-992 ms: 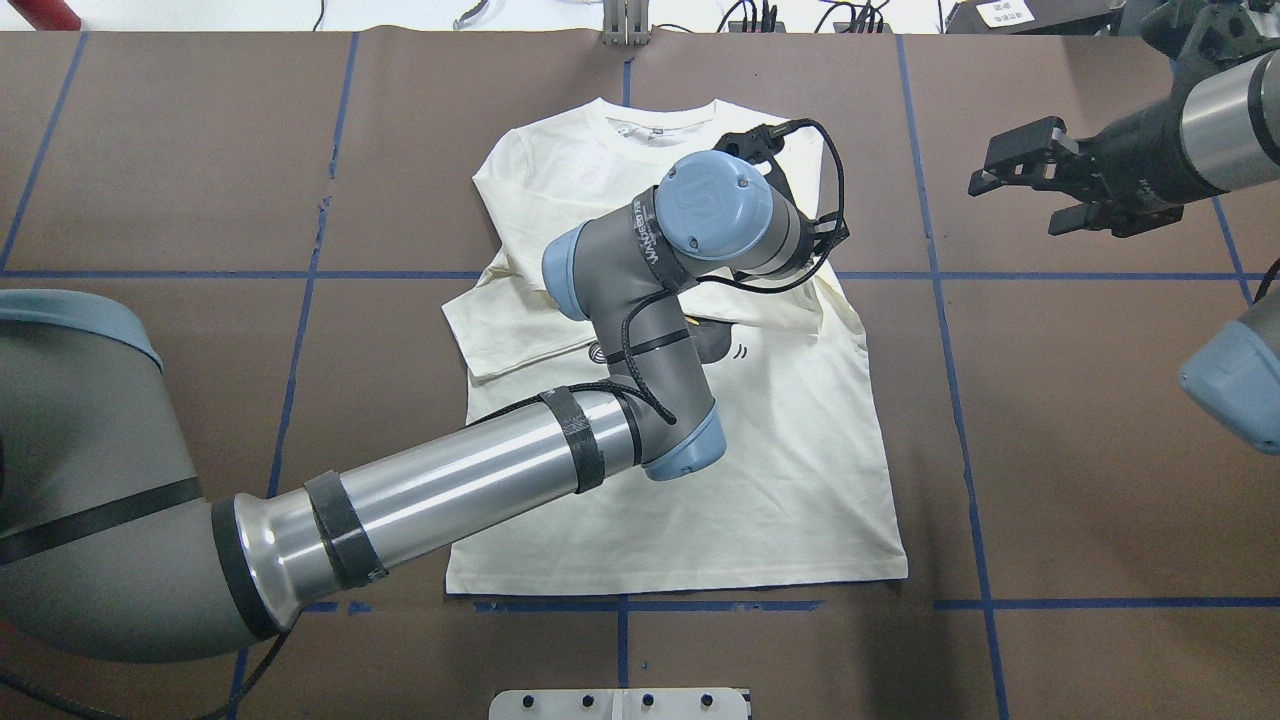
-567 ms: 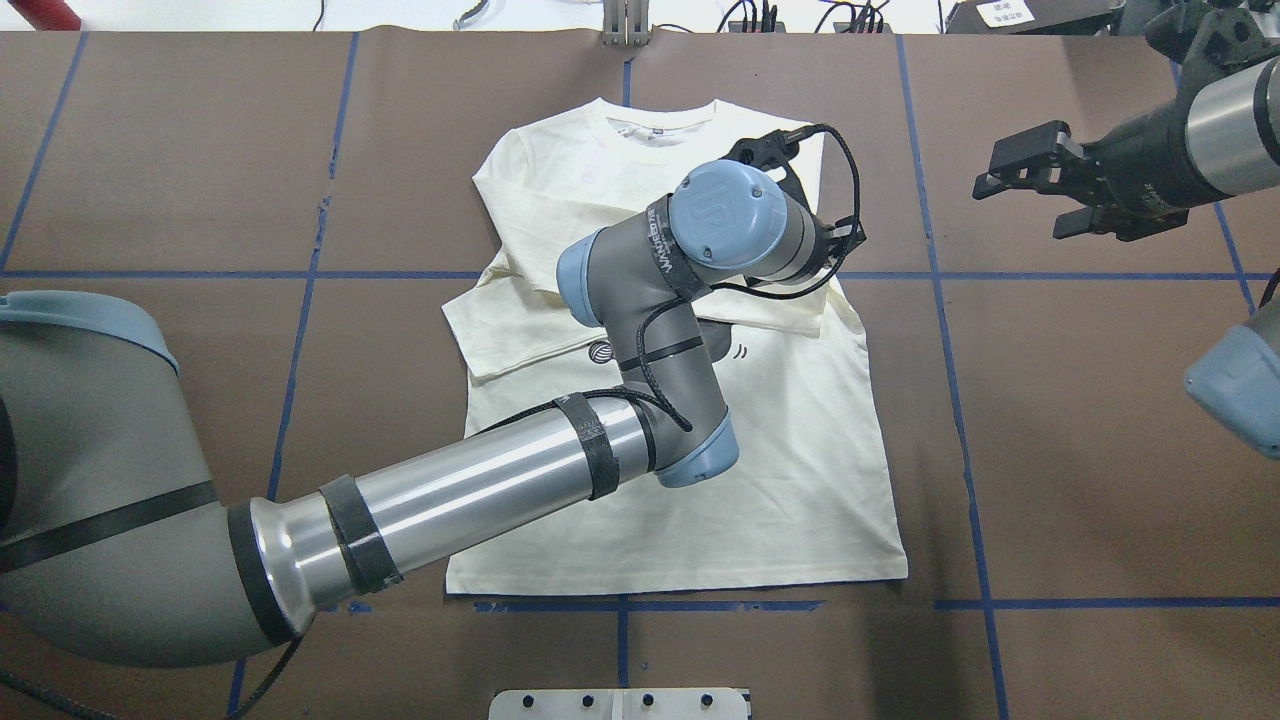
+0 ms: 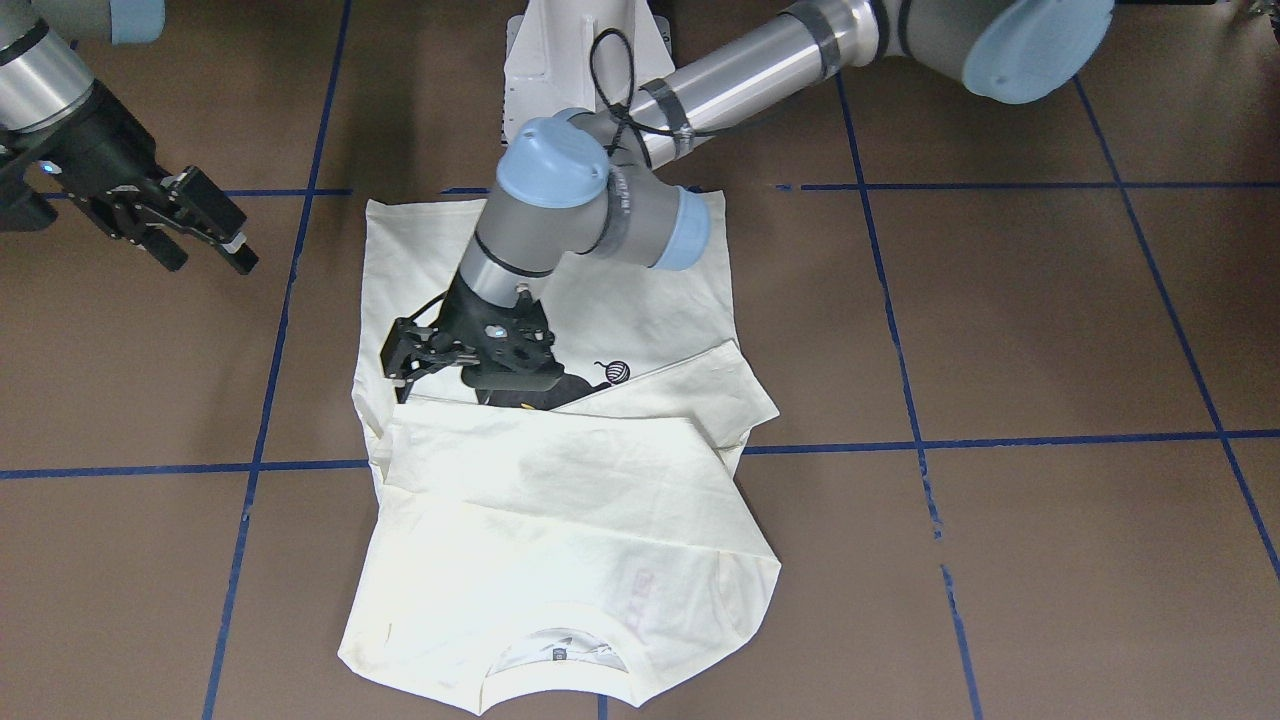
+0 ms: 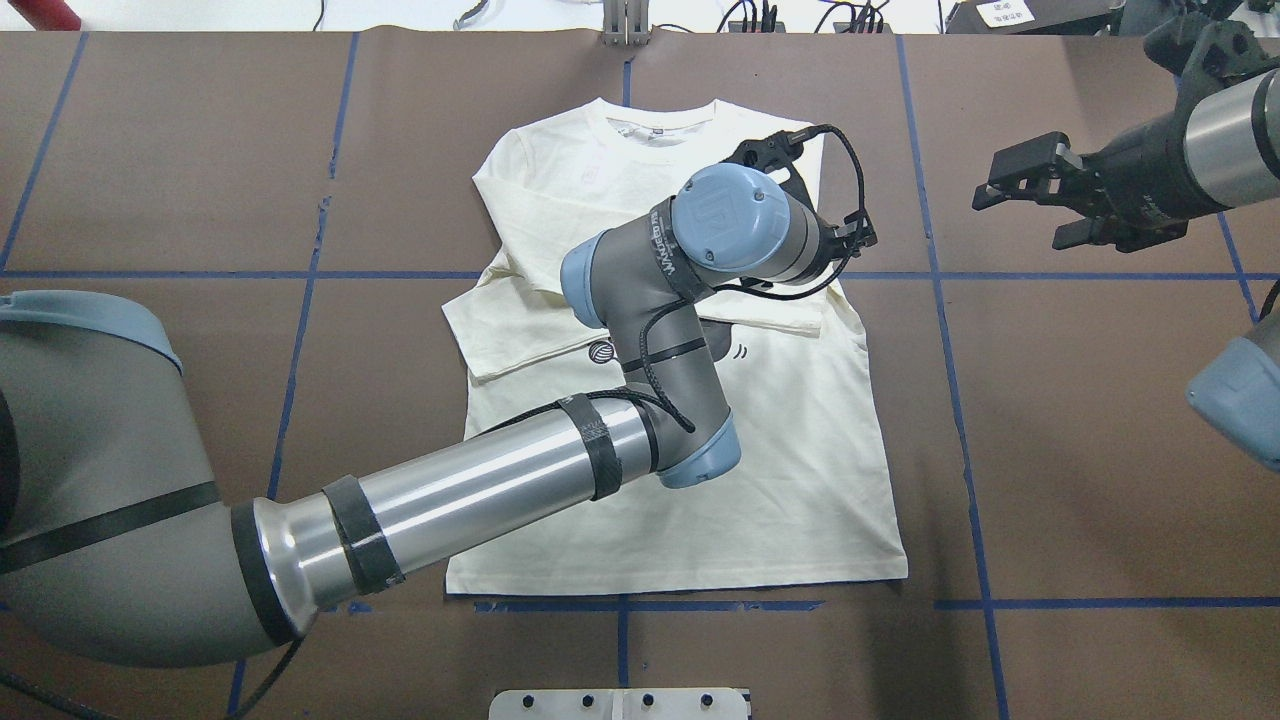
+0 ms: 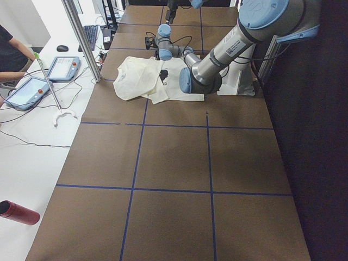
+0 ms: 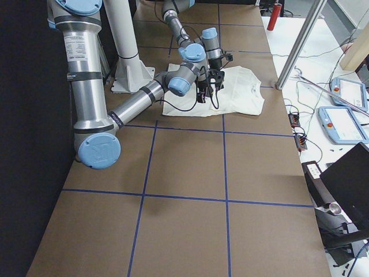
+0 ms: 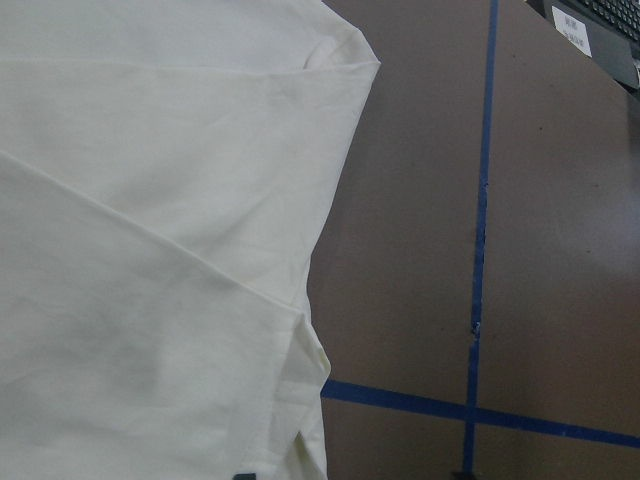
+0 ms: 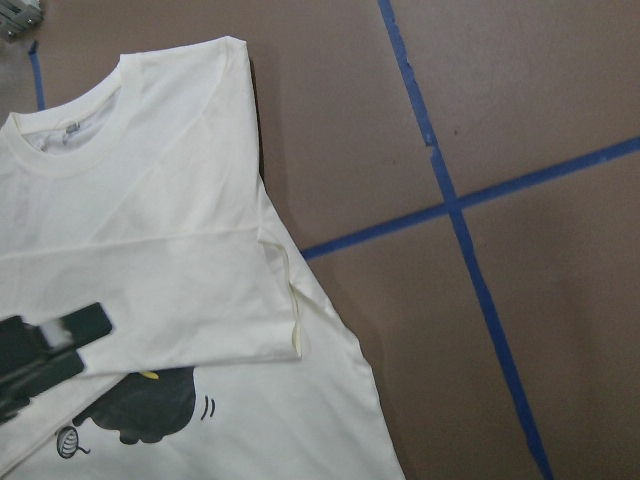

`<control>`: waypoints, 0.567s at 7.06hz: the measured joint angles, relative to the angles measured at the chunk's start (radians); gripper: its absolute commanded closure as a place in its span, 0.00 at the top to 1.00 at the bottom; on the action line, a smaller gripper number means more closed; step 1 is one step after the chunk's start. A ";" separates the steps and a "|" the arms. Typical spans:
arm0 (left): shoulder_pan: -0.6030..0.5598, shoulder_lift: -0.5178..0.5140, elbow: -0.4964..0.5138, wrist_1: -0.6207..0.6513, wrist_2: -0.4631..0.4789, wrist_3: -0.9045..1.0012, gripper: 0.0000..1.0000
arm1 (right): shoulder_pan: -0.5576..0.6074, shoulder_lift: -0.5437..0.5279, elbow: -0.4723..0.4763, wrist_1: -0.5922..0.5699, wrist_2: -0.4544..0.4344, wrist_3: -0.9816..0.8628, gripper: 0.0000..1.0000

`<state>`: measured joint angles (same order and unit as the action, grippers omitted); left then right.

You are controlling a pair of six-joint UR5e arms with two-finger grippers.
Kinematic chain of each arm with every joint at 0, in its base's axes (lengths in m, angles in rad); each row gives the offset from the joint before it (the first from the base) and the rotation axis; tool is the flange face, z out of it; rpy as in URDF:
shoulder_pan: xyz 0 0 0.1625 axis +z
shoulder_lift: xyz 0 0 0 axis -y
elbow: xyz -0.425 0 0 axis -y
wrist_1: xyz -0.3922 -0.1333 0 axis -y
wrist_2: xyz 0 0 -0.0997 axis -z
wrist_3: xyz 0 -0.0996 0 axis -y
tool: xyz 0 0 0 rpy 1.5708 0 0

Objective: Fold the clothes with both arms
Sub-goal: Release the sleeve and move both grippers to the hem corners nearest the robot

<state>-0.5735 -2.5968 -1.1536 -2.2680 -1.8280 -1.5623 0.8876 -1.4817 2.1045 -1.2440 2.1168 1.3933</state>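
A brown table [image 4: 1050, 450] marked with a grid of blue tape lines fills the overhead view. The grey metal left arm [image 4: 480, 490], with light-blue joint caps and black cables, comes in from the robot's left. It reaches across the middle of the table, its wrist bent over the garment.

The cream-white long-sleeve T-shirt [image 4: 800, 470] lies flat at the table's centre. Its printed side faces up, its hem is toward the robot and its round collar [image 8: 70, 150] points away. Both sleeves are folded in across the chest. One forms a band over the upper part of the print, and the other lies doubled at the shirt's edge on the robot's left.

The grey right arm [image 4: 1220, 130] hangs over bare table on the robot's right, well apart from the shirt.

The black two-finger left gripper [image 3: 410, 358] is low over the shirt's chest, near the folded sleeve on the robot's right. The wrist hides it from overhead, but its jaws are spread wide and pinch no cloth. The black right gripper [image 4: 1025, 212] has its jaws spread with nothing between them, pointing toward the shirt.

The black cat print [image 8: 150, 405] peeks from under the folded sleeve. The small yarn ball [image 3: 618, 371] sits just beside it.
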 measured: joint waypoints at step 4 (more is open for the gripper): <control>-0.108 0.439 -0.563 0.241 -0.107 0.299 0.78 | -0.483 -0.072 0.033 0.008 -0.463 0.352 0.88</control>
<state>-0.6819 -2.1582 -1.7165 -2.0266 -1.9346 -1.2631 0.4048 -1.5540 2.1373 -1.2358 1.6535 1.7453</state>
